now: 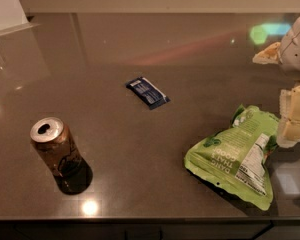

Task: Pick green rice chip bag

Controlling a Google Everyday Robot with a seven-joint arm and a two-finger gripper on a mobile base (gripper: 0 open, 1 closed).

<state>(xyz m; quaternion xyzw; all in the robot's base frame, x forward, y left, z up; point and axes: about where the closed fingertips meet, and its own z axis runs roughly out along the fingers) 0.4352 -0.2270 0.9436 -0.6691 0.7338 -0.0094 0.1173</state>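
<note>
The green rice chip bag (233, 157) lies flat on the dark countertop at the right front, crinkled, with white lettering and a white nutrition label facing up. My gripper (292, 118) is cream-coloured and hangs at the right edge of the view, just above and beside the bag's upper right corner. Its lower tip is at the bag's edge in the view; I cannot tell whether it touches. The arm's white casing (299, 44) is above it.
A brown drink can (56, 152) stands upright at the left front. A small dark-blue flat wrapper (147, 92) lies near the middle of the countertop (140, 149). The counter's front edge runs along the bottom of the view. A white object (5, 9) stands at the far left corner.
</note>
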